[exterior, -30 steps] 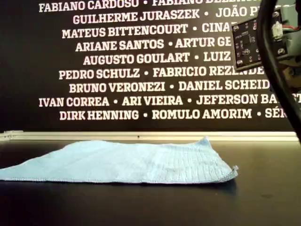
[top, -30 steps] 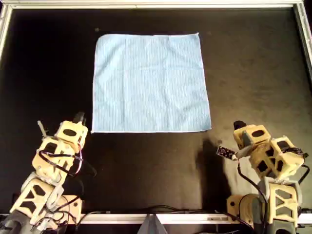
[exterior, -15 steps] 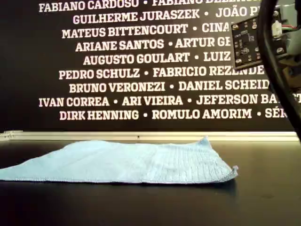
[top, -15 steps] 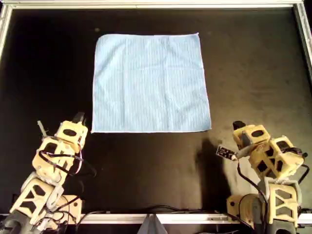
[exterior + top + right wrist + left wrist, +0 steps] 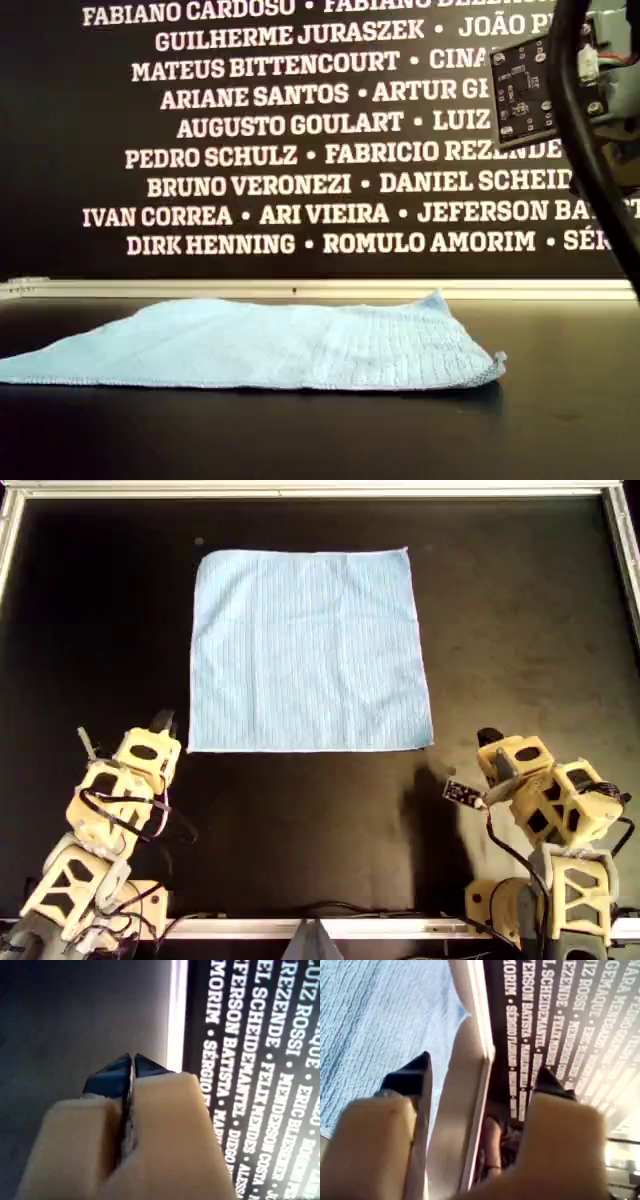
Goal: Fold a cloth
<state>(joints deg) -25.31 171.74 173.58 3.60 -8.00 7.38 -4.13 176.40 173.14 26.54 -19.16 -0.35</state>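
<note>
- Overhead view: we count one cloth (image 5: 310,650), light blue and square, lying flat and unfolded on the black bench (image 5: 520,630), in the upper middle of this view.
- Overhead view: we count two arms. The left tool (image 5: 160,723) sits just off the cloth's corner at the lower left of this view, apart from the fabric. The right tool (image 5: 489,739) sits beside the corner at the lower right, also apart from it.
- Exterior view: the single cloth (image 5: 280,345) lies low on the bench (image 5: 560,420), with one corner slightly raised toward the exterior view's right. One small circuit board (image 5: 522,92) and one dark cable (image 5: 585,160) hang at the upper part of the exterior view's right. A black wall (image 5: 60,120) with white printed names stands behind.
- Left wrist view: we see the left tool (image 5: 480,1077) with its two fingertips (image 5: 415,1077) spread wide, gripping nothing. The cloth (image 5: 375,1030) shows beyond them.
- Right wrist view: we see the right tool (image 5: 132,1065) with its two tips pressed together and nothing between them. Bare bench (image 5: 60,1025) lies beyond it.
</note>
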